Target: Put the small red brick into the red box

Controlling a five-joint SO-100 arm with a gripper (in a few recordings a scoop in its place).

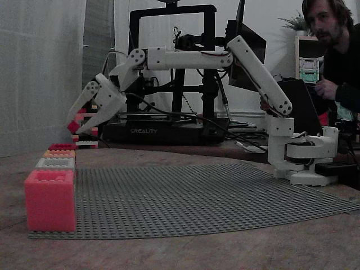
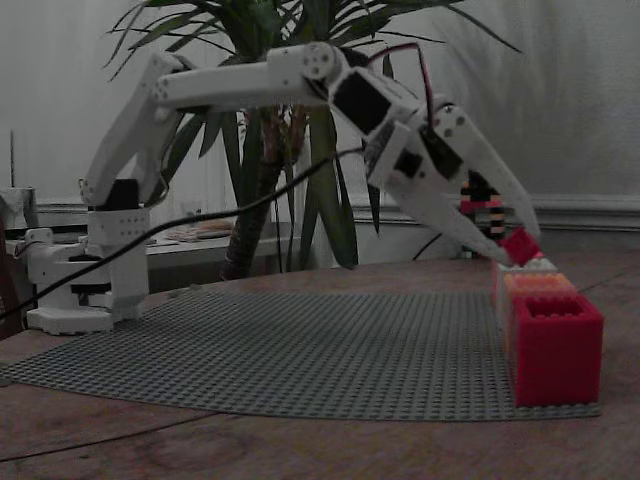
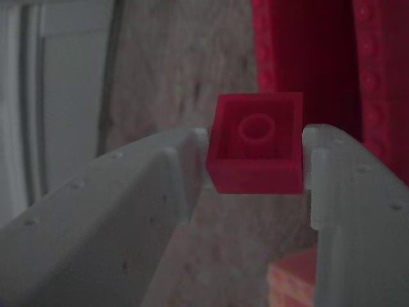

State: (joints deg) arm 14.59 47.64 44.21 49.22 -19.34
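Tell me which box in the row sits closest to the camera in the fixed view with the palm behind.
The red box, at the row's near end: deep crimson with a studded rim, ahead of the orange box.

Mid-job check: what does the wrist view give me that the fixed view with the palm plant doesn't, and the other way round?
Wrist view alone: the brick's hollow underside with its round tube, and the fingers pressing its two sides. Fixed view alone: the white arm, the grey baseplate, the row of boxes along its right edge with a red one nearest the camera, and the palm plant. Both: the tool shut on the brick, held above the boxes.
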